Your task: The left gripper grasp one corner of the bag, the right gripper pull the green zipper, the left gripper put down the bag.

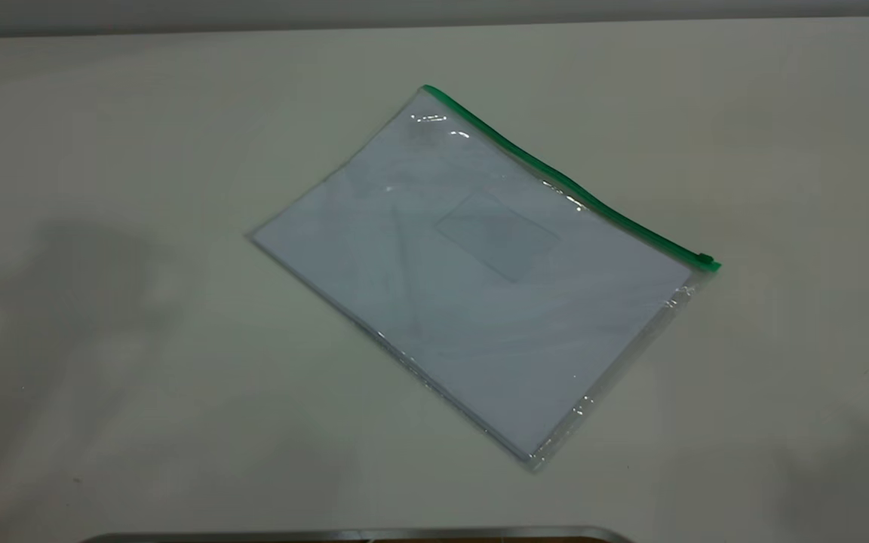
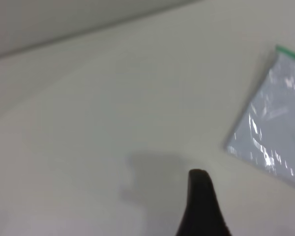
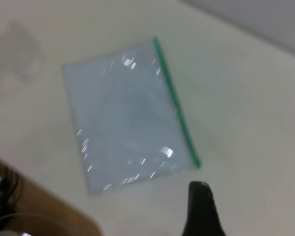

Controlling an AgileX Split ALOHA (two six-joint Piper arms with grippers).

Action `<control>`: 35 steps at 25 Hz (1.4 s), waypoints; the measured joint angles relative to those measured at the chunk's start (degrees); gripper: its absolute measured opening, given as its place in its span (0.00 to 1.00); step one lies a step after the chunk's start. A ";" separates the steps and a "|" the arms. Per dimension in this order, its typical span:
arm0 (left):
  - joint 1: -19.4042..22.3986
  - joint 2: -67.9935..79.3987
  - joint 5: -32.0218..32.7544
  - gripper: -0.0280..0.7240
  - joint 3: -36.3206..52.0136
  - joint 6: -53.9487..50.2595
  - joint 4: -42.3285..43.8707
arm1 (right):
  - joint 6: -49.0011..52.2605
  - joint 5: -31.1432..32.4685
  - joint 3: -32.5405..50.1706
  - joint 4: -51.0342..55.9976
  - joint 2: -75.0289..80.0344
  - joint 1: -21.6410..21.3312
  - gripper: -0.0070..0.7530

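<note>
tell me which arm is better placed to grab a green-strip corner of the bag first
Right, probably. The bag lies flat on the table, untouched. The left gripper hangs over bare table with the strip's far corner off to one side. The slider lies at the strip's right-hand end, nearer the right gripper.

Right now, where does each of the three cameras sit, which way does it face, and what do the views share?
Exterior view: above the table, looking steeply down at the bag with its green zipper; no arm shows.
Left wrist view: on the left arm, facing the table; one fingertip of the left claw shows, the bag's corner at the edge.
Right wrist view: on the right arm, facing the whole bag; one right claw fingertip shows.
All three share the bag.
</note>
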 joint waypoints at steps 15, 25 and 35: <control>0.00 -41.34 0.00 0.82 44.20 -2.61 0.11 | 2.61 -0.70 29.04 1.36 -34.98 0.00 0.73; 0.00 -58.41 0.00 0.82 57.49 -2.61 0.11 | 2.99 -1.59 39.40 -2.61 -44.27 0.00 0.73; 0.00 -66.63 0.00 0.82 62.83 -2.61 -0.21 | 2.99 -4.13 42.79 -4.68 -51.45 0.00 0.73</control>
